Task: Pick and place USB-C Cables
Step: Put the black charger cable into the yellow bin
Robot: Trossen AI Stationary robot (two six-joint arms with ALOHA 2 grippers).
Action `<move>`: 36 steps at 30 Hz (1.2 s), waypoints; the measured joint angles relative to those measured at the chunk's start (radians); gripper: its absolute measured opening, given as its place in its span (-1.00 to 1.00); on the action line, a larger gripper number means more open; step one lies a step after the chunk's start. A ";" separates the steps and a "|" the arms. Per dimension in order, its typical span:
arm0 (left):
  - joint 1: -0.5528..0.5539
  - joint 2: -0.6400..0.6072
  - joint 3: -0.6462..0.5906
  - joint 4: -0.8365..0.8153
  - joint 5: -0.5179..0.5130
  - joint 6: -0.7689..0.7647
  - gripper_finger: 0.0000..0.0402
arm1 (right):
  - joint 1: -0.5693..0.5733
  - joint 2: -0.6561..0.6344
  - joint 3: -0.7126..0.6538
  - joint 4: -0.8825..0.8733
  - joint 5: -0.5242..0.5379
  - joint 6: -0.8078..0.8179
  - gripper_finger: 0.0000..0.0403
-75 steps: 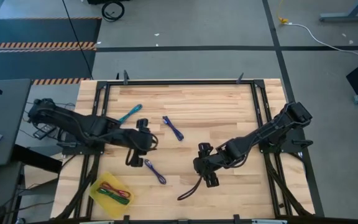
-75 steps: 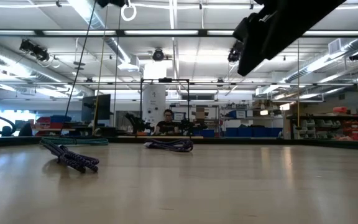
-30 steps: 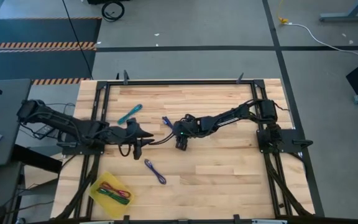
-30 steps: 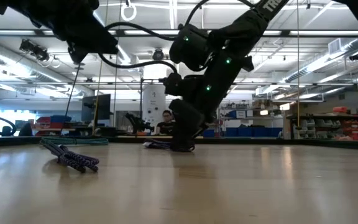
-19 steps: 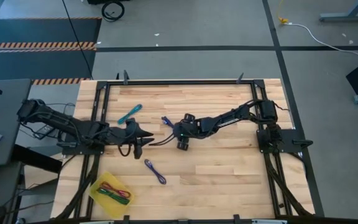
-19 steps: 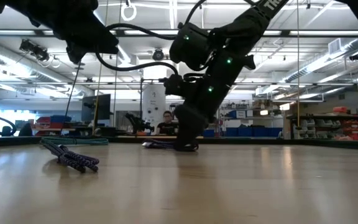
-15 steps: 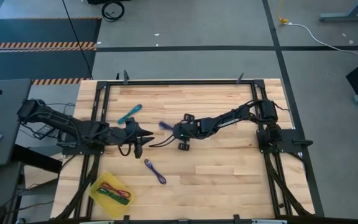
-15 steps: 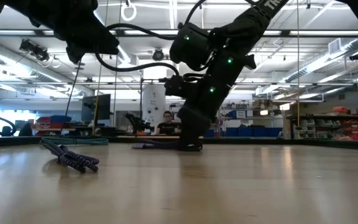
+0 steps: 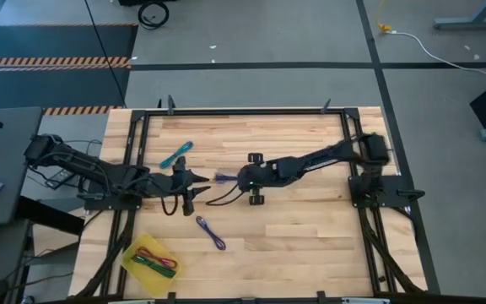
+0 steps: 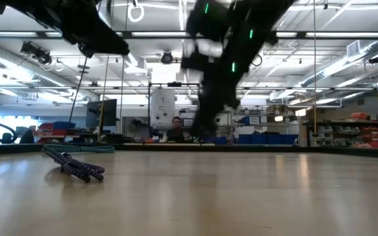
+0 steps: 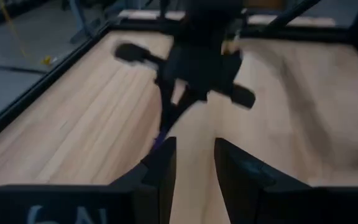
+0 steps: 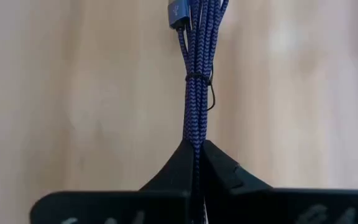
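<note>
My right gripper is shut on a blue-purple USB-C cable above the table's middle. That bundle is tied with a thin band and shows a plug at its far end. My left gripper waits just left of it, open and with nothing between its fingers. A teal cable lies on the table at the far left. A second blue-purple cable lies flat nearer the front. A yellow tray at the near left holds a red and a green cable. My right gripper pinches one end of the blue-purple bundle between its two fingers, with several strands in the hold. The fingers lie along the bundle, which sticks out straight past the fingertips toward the table's left. No part of it shows on the table in the low view.
A black frame runs around the wooden table top. Bare wood lies at the near right. The two grippers stand close together at the middle. A person sits in the room far behind the table.
My right gripper has shut on the blue-purple cable and risen from the table, turning so that the bundle now points toward the table's left. The cable has come up off the wood, where it lay slanted. My left gripper has come lower and turned.
</note>
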 joint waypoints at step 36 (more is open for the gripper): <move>-0.218 0.079 0.001 0.595 -0.104 0.309 0.15 | 0.331 -0.373 0.003 0.315 0.086 -0.224 -0.94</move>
